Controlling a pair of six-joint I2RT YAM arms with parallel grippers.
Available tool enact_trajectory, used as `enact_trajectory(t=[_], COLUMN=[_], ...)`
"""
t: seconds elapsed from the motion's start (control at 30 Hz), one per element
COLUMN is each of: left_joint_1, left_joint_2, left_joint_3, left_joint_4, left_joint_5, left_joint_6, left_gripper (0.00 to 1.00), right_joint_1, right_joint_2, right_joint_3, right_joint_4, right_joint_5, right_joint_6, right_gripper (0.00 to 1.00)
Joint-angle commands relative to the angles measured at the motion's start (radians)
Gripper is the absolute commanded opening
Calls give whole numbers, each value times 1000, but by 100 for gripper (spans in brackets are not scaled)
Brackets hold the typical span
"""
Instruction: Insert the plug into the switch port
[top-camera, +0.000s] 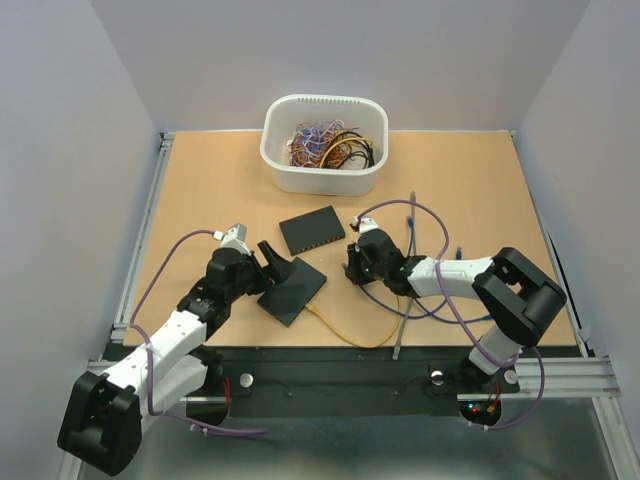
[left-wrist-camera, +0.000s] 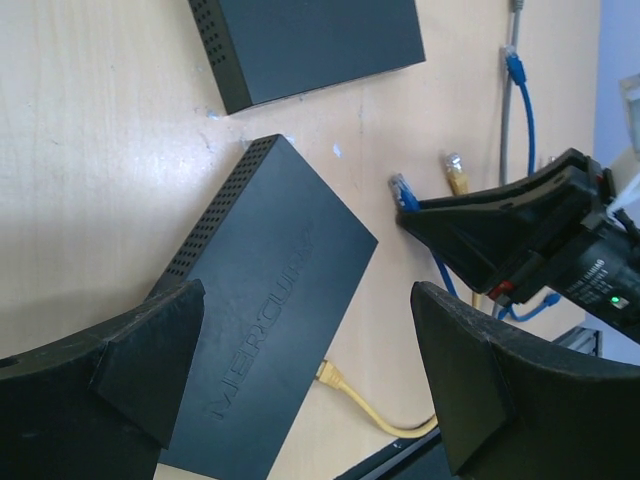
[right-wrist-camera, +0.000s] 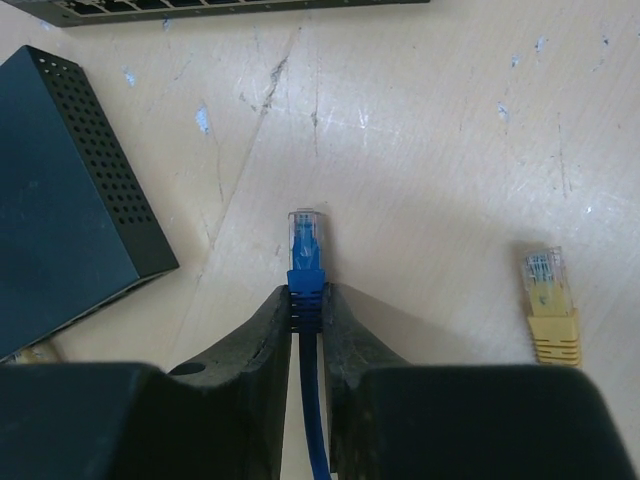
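Right hand (right-wrist-camera: 308, 300): pinching the boot of the blue plug (right-wrist-camera: 306, 240); clip end juts clear of the fingertips, over the tabletop (right-wrist-camera: 430, 150)
Plug axis: in line with the hand; aimed far and left at the port row of the far switch (right-wrist-camera: 230, 8), bare tabletop between
Near switch (left-wrist-camera: 270, 290): left of the plug, vented side toward it; a yellow cable (left-wrist-camera: 380, 420) meets its near edge
Left hand (left-wrist-camera: 308, 300): spread over the near switch, holding nothing
Nearer arm: the right, by judgement; a straight push along the plug's own axis looks to be called for

Overhead wide — wrists close, only left at switch (left-wrist-camera: 270, 300)
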Motion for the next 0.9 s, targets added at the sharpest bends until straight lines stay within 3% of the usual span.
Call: enact_trajectory(t=[0.0, 0.23, 0.47, 0.87], left_joint_1=[-1, 2, 9, 9], left_joint_2=[54, 160, 319, 457], left_joint_3=[3, 16, 44, 22], left_joint_4=[65, 148, 221, 309], left_joint_5=[-40, -74, -74, -53], left_joint_6=[18, 33, 48, 68], left_gripper=[96, 96, 95, 94], right_joint_1=[-1, 103, 263, 324], right_joint_2=[-59, -154, -62, 38], right_joint_3=[-21, -102, -89, -53], right_joint_4=[59, 107, 151, 202], right_joint_5=[-33, -24, 79, 96], right_joint_6=[-10, -17, -42, -36], right_gripper=[0, 0, 0, 1])
